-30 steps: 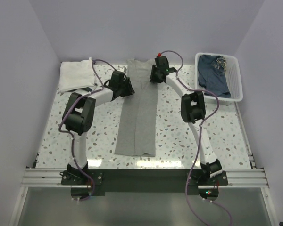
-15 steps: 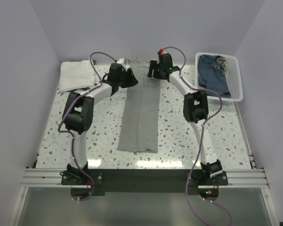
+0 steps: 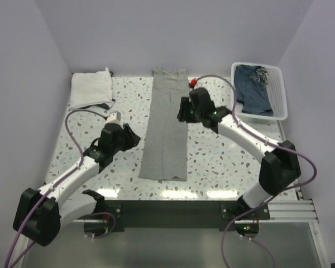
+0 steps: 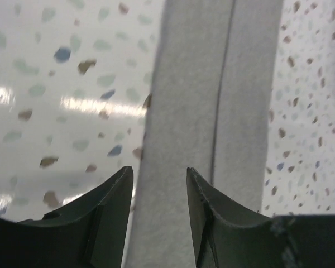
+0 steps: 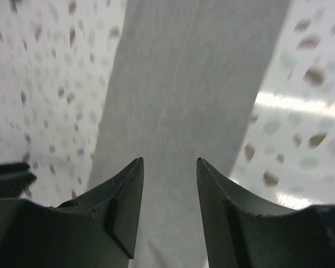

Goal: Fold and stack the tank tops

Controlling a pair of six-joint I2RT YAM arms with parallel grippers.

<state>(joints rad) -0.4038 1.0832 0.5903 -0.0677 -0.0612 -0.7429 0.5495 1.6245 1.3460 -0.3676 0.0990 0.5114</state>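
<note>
The grey tank top (image 3: 166, 125) lies flat as a long narrow strip down the middle of the table, sides folded in, neck at the far end. It runs through the middle of the left wrist view (image 4: 212, 111) and the right wrist view (image 5: 190, 84). A folded white tank top (image 3: 90, 89) lies at the far left corner. My left gripper (image 3: 132, 135) is open and empty, above the table just left of the strip's lower half. My right gripper (image 3: 182, 110) is open and empty, above the strip's right edge near its middle.
A white slatted basket (image 3: 281, 114) with dark blue cloth (image 3: 255, 86) stands at the far right. Grey walls close in the table at the back and sides. The terrazzo tabletop (image 3: 223, 156) ends at a metal rail at the near edge.
Both grippers have let go of the grey top's far end and drawn back toward the near side, the left arm swinging far down-left. The strip now lies stretched to the back edge.
</note>
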